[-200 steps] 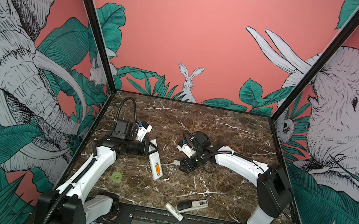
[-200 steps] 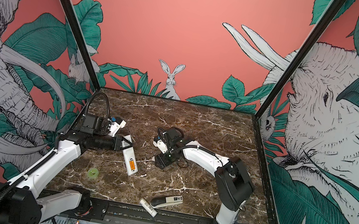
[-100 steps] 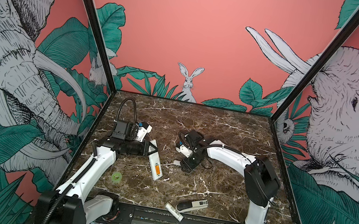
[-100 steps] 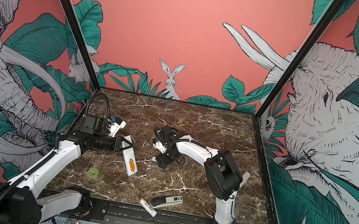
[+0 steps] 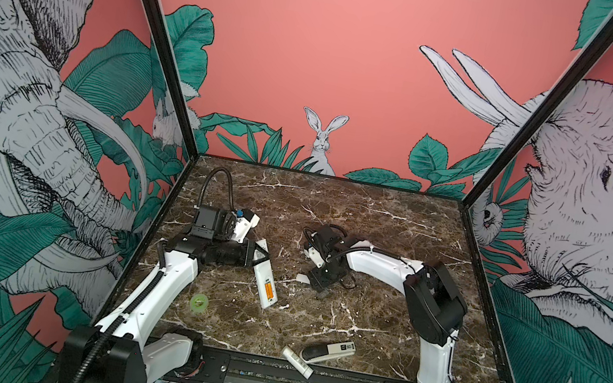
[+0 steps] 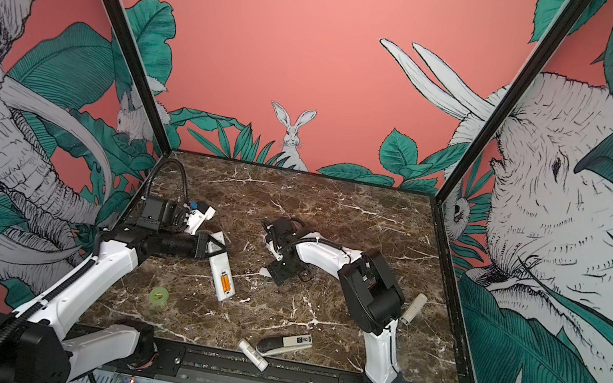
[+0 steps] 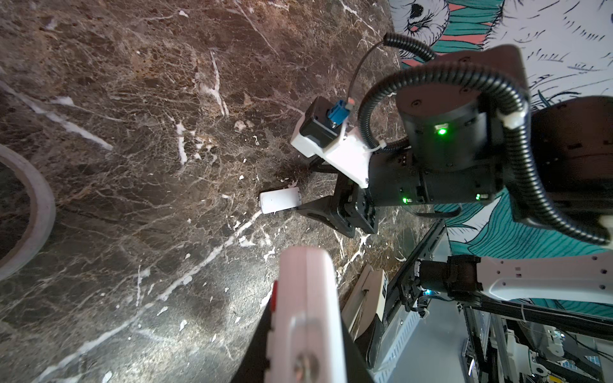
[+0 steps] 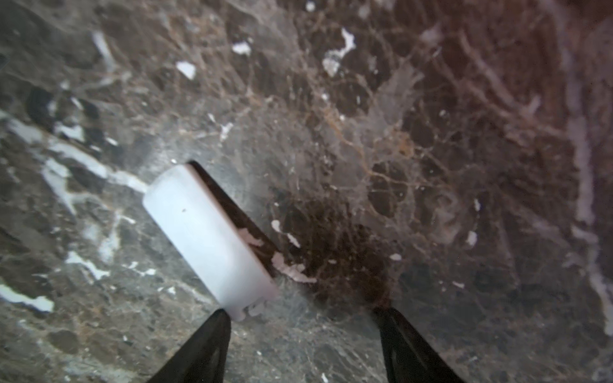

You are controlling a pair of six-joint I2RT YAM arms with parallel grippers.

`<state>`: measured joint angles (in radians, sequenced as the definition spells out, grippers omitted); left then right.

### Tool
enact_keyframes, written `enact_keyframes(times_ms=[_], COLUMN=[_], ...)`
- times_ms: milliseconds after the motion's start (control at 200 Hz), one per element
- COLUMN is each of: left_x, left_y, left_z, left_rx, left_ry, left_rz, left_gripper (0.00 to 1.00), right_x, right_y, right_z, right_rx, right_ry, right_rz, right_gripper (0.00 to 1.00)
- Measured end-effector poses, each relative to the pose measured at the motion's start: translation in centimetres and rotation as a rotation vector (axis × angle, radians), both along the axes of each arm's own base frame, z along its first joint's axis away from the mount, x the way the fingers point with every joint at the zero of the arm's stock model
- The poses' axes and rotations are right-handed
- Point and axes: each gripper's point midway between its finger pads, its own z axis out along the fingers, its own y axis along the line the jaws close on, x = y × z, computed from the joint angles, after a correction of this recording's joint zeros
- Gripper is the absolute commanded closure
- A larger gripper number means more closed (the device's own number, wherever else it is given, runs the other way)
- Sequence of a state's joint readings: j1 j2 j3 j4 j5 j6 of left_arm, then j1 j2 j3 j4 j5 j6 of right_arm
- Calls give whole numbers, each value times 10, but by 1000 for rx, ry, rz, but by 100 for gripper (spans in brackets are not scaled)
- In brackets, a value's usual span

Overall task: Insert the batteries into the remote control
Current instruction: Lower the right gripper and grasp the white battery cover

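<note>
remote control [image 5: 265, 274] is held back-up above the left of the marble table [image 5: 375, 221], orange batteries [image 5: 269, 291] in its open bay, one end clamped by the left gripper [image 5: 258, 255]. right gripper [image 8: 303, 311] hangs spread beside the white battery cover [image 8: 205, 232]; best to centre over it before pinching its long edges.

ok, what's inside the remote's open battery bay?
Orange batteries sit in the remote control, uncovered; whether one or two, too small to tell. The left gripper, shut on the remote, hides a stretch near its far end.
</note>
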<state>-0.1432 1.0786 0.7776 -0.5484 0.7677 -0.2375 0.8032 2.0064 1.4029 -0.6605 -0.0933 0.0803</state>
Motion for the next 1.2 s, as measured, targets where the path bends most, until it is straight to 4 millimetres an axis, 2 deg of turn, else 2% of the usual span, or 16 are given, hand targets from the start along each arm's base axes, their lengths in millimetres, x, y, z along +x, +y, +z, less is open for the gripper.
enact_keyframes(times_ms=[310, 815, 995, 1200], left_x=[0, -2, -2, 0], left_y=[0, 0, 1, 4], left_z=[-1, 1, 0, 0], left_rx=[-1, -1, 3, 25], left_ry=[2, -7, -8, -24], left_rz=[-1, 0, 3, 18], left_gripper=[100, 100, 100, 100], right_x=[16, 86, 87, 74], right_y=[6, 45, 43, 46], right_z=[-1, 6, 11, 19], right_rx=[-4, -9, 3, 97], right_ry=[-45, -163, -161, -111], right_rz=[-31, -64, -118, -213], right_gripper=[29, 29, 29, 29])
